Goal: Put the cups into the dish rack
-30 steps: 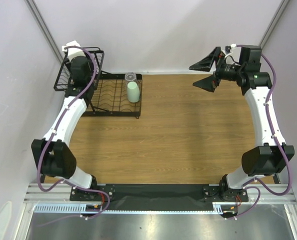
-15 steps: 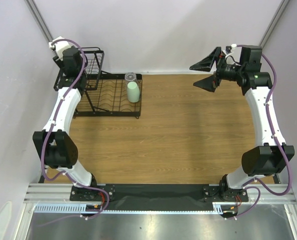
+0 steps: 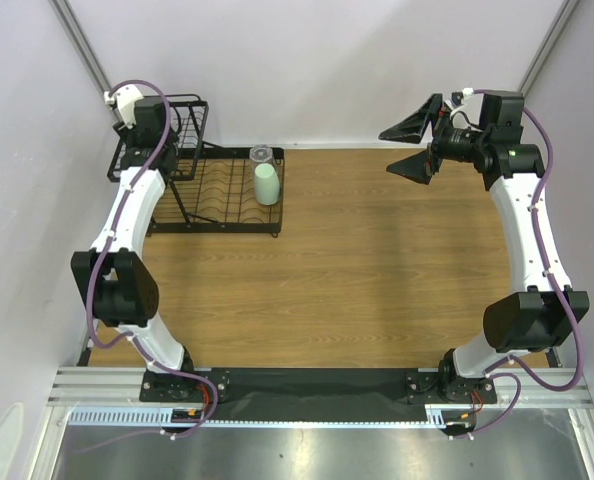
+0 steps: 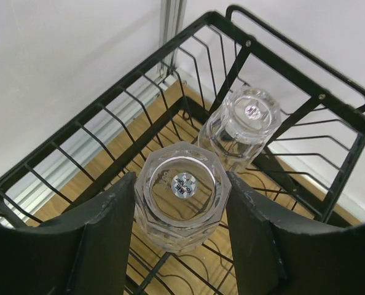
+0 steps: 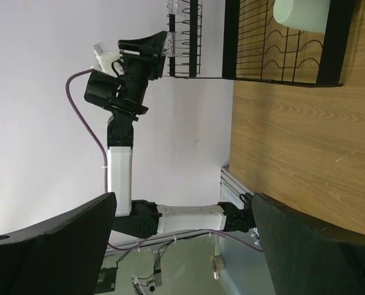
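A glass (image 4: 184,183) was held clamped in the left gripper (image 4: 181,200) over the dish rack's basket (image 4: 349,126), close beside a second glass (image 4: 244,120) set inside, the right gripper (image 3: 410,147) spread empty; if lowered off-line, the two could be knocked together.

Mint tumbler (image 5: 302,13) is cropped (right wrist view).

Three clear glass cups (image 4: 182,200) (image 4: 243,126) (image 3: 262,154), one mint-green tumbler (image 3: 266,184), one black wire dish rack (image 3: 222,229), two robot arms (image 3: 127,220) (image 3: 523,210)
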Available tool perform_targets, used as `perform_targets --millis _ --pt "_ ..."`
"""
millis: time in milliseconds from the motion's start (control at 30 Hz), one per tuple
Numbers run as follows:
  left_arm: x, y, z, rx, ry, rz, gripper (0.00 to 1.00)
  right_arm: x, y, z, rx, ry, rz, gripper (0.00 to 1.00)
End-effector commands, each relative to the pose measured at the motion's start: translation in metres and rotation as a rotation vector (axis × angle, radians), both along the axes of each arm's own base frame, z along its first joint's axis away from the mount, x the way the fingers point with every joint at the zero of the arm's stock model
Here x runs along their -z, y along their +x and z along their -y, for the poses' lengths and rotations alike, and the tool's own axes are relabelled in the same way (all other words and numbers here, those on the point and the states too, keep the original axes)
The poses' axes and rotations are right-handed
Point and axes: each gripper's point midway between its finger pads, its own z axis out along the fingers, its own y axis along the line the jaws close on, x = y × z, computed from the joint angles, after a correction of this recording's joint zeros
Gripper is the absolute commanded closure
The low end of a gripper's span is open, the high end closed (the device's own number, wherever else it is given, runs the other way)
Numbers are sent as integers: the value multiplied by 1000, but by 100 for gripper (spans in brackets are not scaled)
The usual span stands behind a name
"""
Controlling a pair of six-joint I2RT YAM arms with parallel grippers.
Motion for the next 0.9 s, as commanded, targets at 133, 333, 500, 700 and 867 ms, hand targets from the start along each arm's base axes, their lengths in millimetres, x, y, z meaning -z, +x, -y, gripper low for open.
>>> perform_targets --millis 133,333,500,700,867 --pt "-9 4 -22 -59 -25 27 100 -10 -5 0 -19 6 37 0" --pt "-2 14 -22 -39 -41 15 100 -10 -4 0 -18 5 41 0" --pt "11 20 -20 -35 -68 -10 100 -10 -3 0 -18 5 42 0" --pt "18 25 -17 -28 -81 -23 99 -9 -2 0 -18 5 39 0" --pt "19 32 -16 -24 -83 -24 100 -8 -2 0 -18 4 35 0"
